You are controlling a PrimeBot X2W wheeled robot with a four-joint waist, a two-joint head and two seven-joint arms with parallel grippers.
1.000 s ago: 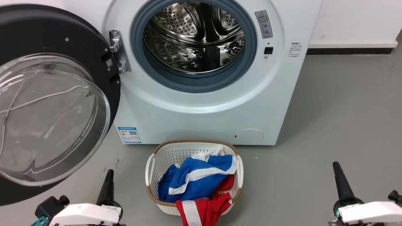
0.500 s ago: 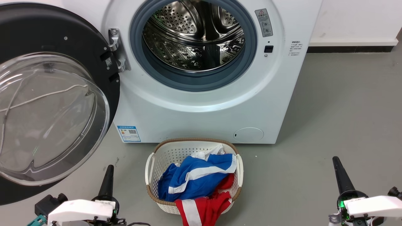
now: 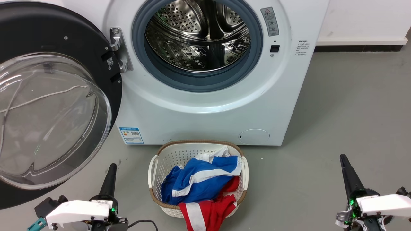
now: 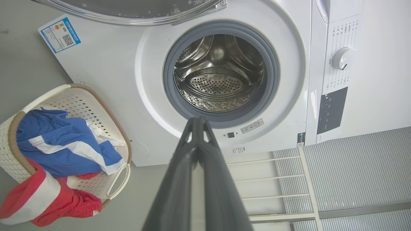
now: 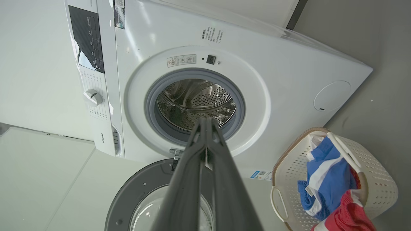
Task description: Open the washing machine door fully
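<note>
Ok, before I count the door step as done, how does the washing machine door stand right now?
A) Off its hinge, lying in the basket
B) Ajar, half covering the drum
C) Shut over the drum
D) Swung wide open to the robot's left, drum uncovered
D: the washing machine door hangs from its hinge swung out to the robot's left, and the drum opening is wholly uncovered.
</note>
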